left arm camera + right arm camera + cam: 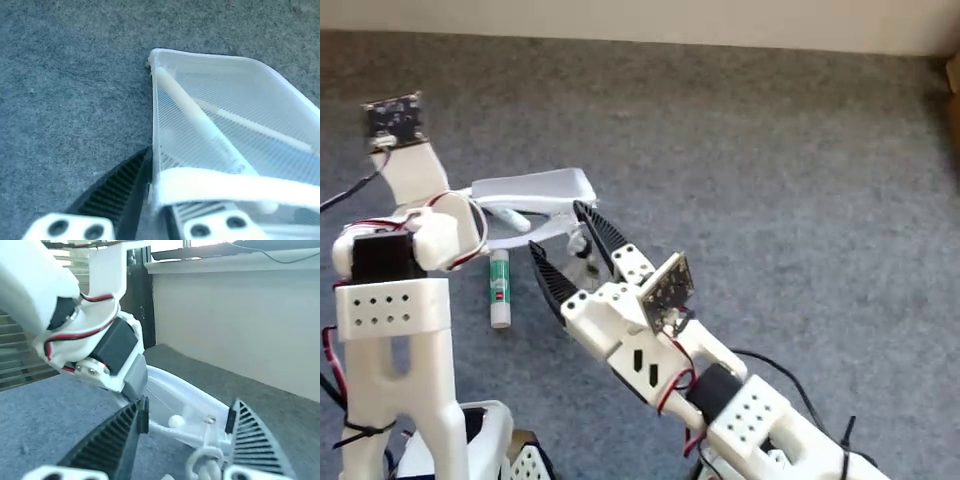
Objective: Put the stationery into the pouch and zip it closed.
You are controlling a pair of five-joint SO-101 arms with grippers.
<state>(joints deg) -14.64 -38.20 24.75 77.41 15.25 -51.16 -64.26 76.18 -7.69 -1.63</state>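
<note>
A white mesh pouch [535,188] hangs just above the grey carpet, with my left gripper [152,167] shut on its edge. Through the mesh a white pen [200,120] and a thinner stick [260,127] lie inside the pouch [240,100]. My right gripper [558,228] is open, its black fingers on either side of the pouch's near end [187,397]. A small white loop [202,465], perhaps the zip pull, hangs between them. A white glue stick [500,288] with a green label lies on the carpet below the pouch, beside the left arm [410,260].
Grey carpet [770,150] covers the whole area, bare to the right and at the back. A pale wall [240,320] rises behind it. The right arm's body [720,390] crosses the lower right with loose cables.
</note>
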